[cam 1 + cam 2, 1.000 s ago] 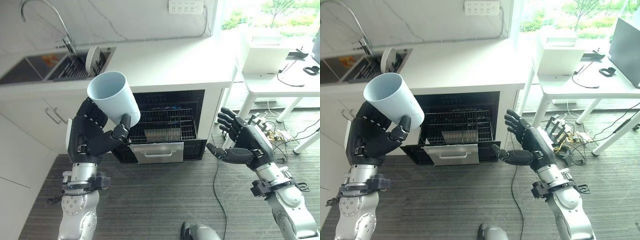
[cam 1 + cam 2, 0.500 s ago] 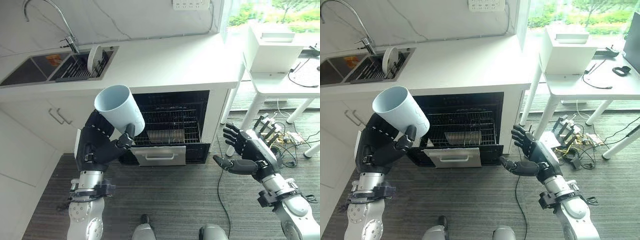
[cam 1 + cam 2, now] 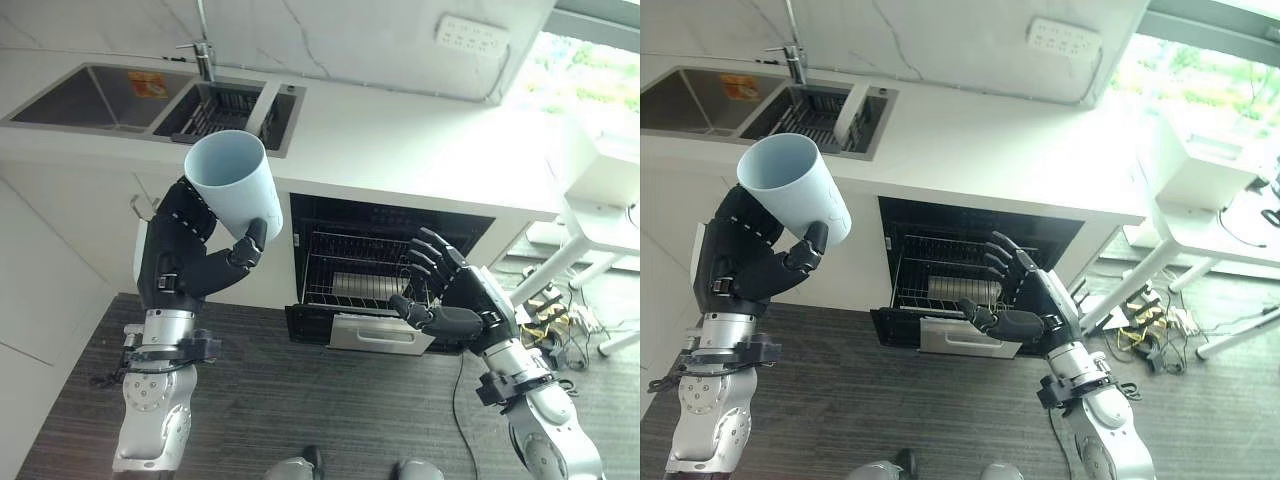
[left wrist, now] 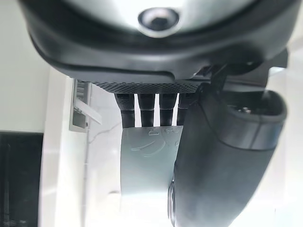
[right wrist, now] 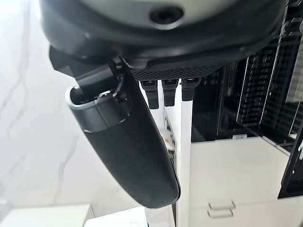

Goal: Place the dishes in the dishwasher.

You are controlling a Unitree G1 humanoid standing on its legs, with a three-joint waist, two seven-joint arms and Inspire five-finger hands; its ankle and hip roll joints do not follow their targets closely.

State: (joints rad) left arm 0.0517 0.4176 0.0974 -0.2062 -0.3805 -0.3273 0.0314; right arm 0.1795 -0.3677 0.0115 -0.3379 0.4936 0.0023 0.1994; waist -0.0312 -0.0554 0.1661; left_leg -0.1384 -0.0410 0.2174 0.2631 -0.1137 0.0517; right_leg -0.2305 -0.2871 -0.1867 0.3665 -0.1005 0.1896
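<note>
The left hand (image 3: pixel 185 262) holds a pale blue cup (image 3: pixel 232 188) raised in front of the counter's front edge, fingers curled around its wall and the thumb pressed against its lower side; the cup tilts with its open mouth up and toward the sink (image 3: pixel 150 98). In the left wrist view the fingers (image 4: pixel 147 109) wrap over the cup's pale wall. The cup sits well apart from the dishwasher (image 3: pixel 385 270), whose dark opening lies under the white counter (image 3: pixel 420 150) to the cup's right. The wire rack (image 3: pixel 350 275) is pulled partway out over the lowered door (image 3: pixel 380 333), with open floor (image 3: pixel 330 410) before it. The right hand (image 3: pixel 455 300) hovers just in front of the rack's right side, fingers spread and relaxed, holding nothing. A plate (image 3: pixel 850 100) stands on edge in the sink's drying rack.
</note>
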